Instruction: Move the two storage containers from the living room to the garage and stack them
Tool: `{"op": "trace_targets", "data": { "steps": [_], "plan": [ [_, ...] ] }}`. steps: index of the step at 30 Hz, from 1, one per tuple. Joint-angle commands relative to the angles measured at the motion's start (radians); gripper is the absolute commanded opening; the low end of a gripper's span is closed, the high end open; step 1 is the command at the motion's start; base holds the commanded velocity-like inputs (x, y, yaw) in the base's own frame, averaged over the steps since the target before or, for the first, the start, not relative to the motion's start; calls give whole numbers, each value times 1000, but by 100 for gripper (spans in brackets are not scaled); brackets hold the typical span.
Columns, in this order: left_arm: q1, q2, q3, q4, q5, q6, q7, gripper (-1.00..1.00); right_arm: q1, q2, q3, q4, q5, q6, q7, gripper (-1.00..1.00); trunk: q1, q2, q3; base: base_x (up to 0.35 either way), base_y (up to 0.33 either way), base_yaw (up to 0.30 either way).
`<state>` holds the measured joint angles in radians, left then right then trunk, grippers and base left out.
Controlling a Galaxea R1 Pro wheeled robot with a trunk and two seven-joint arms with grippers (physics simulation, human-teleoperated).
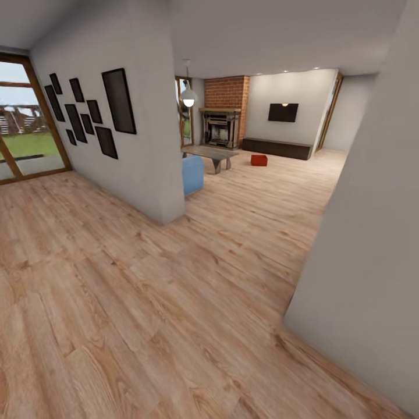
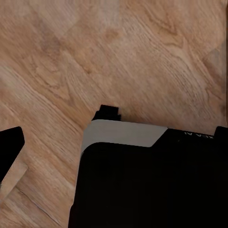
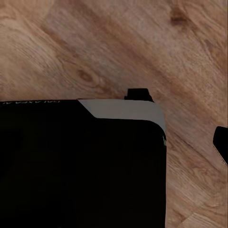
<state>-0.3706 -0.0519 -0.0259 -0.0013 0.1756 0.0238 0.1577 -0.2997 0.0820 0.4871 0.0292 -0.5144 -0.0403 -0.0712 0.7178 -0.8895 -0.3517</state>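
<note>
While light wood plank floor (image 1: pixel 174 302) spreads across the near part of the head view, the living room (image 1: pixel 273 134) opens beyond it at about 12 o'clock. One red-orange storage container (image 1: pixel 259 160) sits on the planks far off, at roughly 1 o'clock, just to the right of the grey low table (image 1: pixel 210 153) and in front of the long dark cabinet (image 1: pixel 277 148) along the back wall. It is too small to tell whether it is one bin or two stacked together. A blue sofa end (image 1: pixel 192 174) juts out from behind the white wall corner (image 1: pixel 157 145) at about 11 o'clock. The red brick fireplace (image 1: pixel 224 110) stands behind the table, with a dark screen (image 1: pixel 283 112) on the wall to its right and a white pendant lamp (image 1: pixel 188 98) hanging to its left. Black picture frames (image 1: pixel 87 110) cluster on the wall at 10 o'clock, beside a large window (image 1: pixel 23 122) showing grass outside. A plain white wall (image 1: pixel 372 244) fills the 3 o'clock side.

Each wrist view looks down at wood planks past a black robot body with a pale grey edge (image 2: pixel 123 133) (image 3: pixel 126 110). A dark tip at the picture's edge may be a finger, so I cannot tell how wide either pincer stands.
</note>
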Motion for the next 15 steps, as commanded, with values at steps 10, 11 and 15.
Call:
{"op": "trace_targets", "data": {
  "steps": [10, 11, 15],
  "plan": [
    [-1, 0, -3, 0, 7, 3, 2, 100, -1, 1, 8, 3, -9, -4, -1, 100, 1, -1, -1, 323, 0, 0],
    [-1, 0, -3, 0, 7, 3, 2, 100, -1, 1, 8, 3, -9, -4, -1, 100, 1, -1, -1, 323, 0, 0],
    [-1, 0, -3, 0, 7, 2, 3, 100, -1, 1, 8, 3, -9, -4, -1, 100, 1, -1, -1, 323, 0, 0]
  ]
}}
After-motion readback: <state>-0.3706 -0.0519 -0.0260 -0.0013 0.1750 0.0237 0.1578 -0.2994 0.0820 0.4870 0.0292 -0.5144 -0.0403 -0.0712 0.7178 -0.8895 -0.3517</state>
